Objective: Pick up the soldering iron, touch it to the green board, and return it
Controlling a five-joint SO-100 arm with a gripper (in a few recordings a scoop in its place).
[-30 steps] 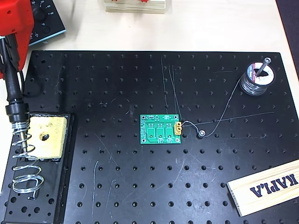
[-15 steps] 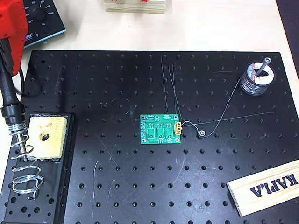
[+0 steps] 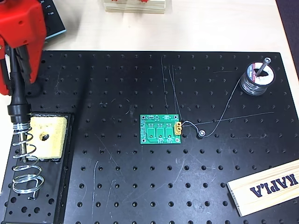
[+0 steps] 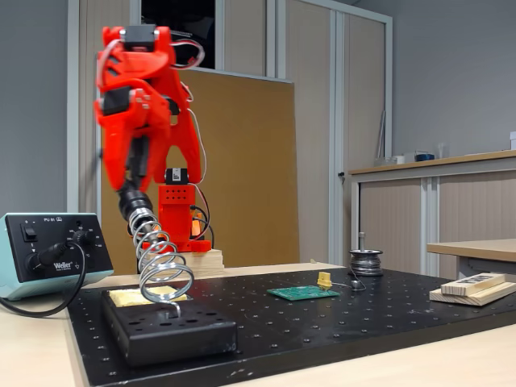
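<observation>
Fingers of the red gripper (image 3: 16, 65) are opening around the soldering iron (image 3: 17, 100), its tip inside the coiled spring holder (image 3: 24, 163), far left of the green board (image 3: 160, 129) in the overhead view; whether the touch is done cannot be told.

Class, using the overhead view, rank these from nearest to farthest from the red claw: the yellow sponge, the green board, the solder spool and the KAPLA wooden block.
Measured from the claw, at upper left:
1. Yellow sponge, just below it, at the left edge.
2. Green board, mid-plate.
3. Solder spool, upper right.
4. KAPLA wooden block, lower right corner.
</observation>
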